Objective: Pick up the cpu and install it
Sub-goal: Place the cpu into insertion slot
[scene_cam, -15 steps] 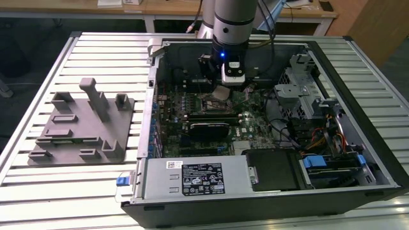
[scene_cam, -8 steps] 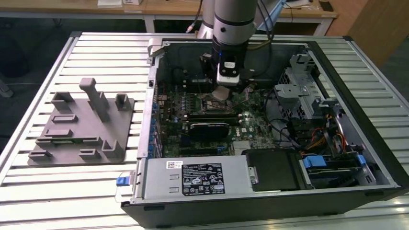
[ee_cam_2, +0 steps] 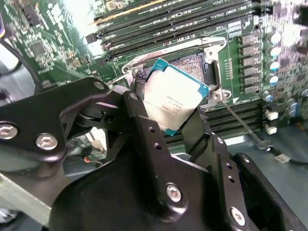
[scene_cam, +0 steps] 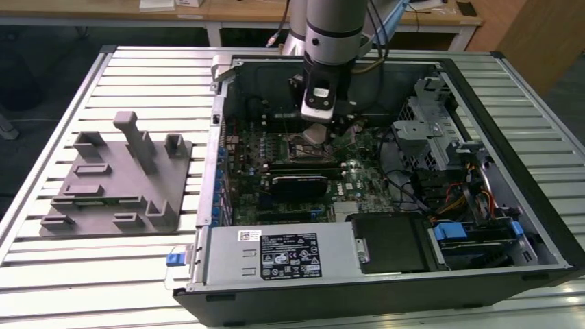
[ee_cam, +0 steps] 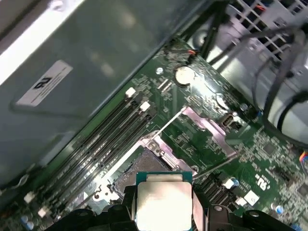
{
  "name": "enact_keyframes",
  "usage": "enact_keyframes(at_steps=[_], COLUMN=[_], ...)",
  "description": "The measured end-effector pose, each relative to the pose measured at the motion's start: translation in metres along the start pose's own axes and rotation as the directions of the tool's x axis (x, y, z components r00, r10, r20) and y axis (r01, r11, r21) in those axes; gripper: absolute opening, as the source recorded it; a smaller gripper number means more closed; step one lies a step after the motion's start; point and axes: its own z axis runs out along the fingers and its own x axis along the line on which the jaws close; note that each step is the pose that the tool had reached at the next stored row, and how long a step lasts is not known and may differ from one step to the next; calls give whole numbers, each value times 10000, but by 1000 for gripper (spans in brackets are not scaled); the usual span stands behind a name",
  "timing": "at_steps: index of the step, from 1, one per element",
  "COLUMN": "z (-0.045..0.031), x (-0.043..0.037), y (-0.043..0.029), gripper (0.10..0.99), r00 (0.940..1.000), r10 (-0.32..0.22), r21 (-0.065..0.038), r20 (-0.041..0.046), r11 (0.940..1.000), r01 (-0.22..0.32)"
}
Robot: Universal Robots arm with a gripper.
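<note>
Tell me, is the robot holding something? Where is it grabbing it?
Yes. The end effector pinches the cpu by two opposite edges, one finger on each side, close to the socket.

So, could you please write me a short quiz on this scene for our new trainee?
1. What does the claw grip? A: a cable. B: the cpu. C: a memory stick.
2. True or false: the cpu already lies seated in the socket.
3. In the exterior view, on which side of the computer case does the grey fixture block stand?
Key: 1 B. 2 False: the claw holds it by the socket, unseated. 3 The exterior view's left, on the slatted table.
</note>
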Motion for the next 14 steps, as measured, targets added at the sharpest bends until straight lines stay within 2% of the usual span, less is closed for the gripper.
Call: enact_keyframes(at_steps=[4,7,11,14], z=[6,11,18,23], x=[0,0,0,0], y=[0,0,-1,-1], gripper=[545,545,545,545], r00=[9973,9918,9798,9676], r10=[734,1276,1996,2521], r21=[-6,-11,-21,-30], r20=[32,55,86,108], r11=[9973,9918,9799,9677], r01=[-734,-1276,-1996,-2521])
